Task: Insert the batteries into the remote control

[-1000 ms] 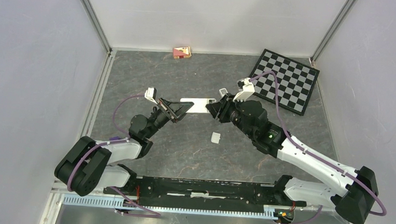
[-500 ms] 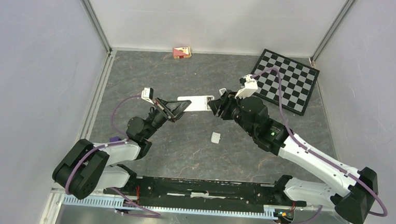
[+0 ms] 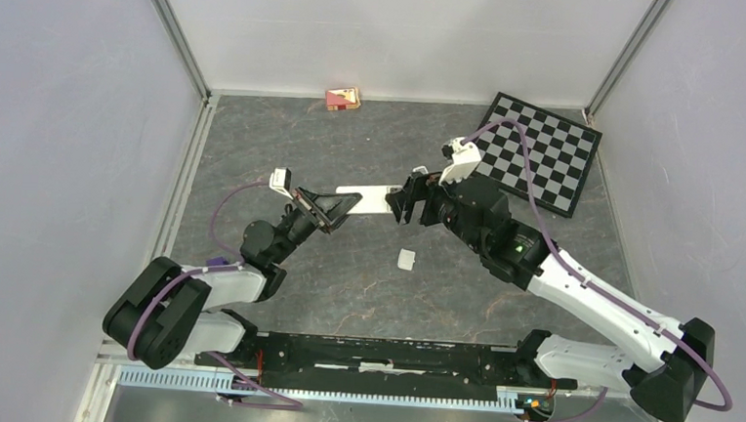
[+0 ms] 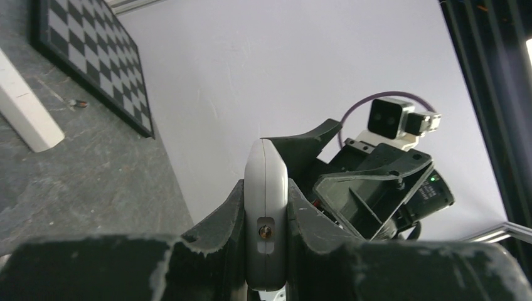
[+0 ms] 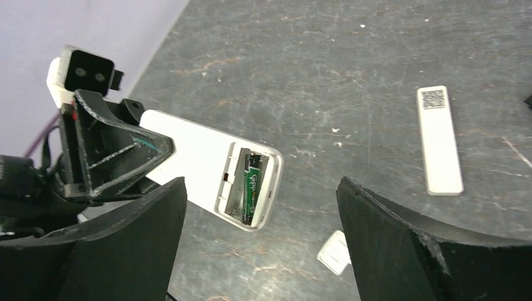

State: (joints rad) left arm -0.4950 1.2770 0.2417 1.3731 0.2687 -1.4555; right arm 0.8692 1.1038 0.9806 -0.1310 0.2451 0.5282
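Right wrist: left end effector (image 5: 158, 152) clamps remote (image 5: 199, 157), battery (image 5: 252, 188) inside; right end effector (image 3: 404, 200) wide.

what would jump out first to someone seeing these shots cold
The white remote is held aloft by the left gripper, its back compartment open with one green battery seated and the slot beside it looking empty. At that open end the right gripper hovers with jaws spread wide, holding nothing. Behind them, the checkerboard stands out at the far right.

Robot lab cell: plain white walls (image 3: 399, 36), aluminium corner posts (image 3: 173, 30), checkerboard (image 3: 539, 155).
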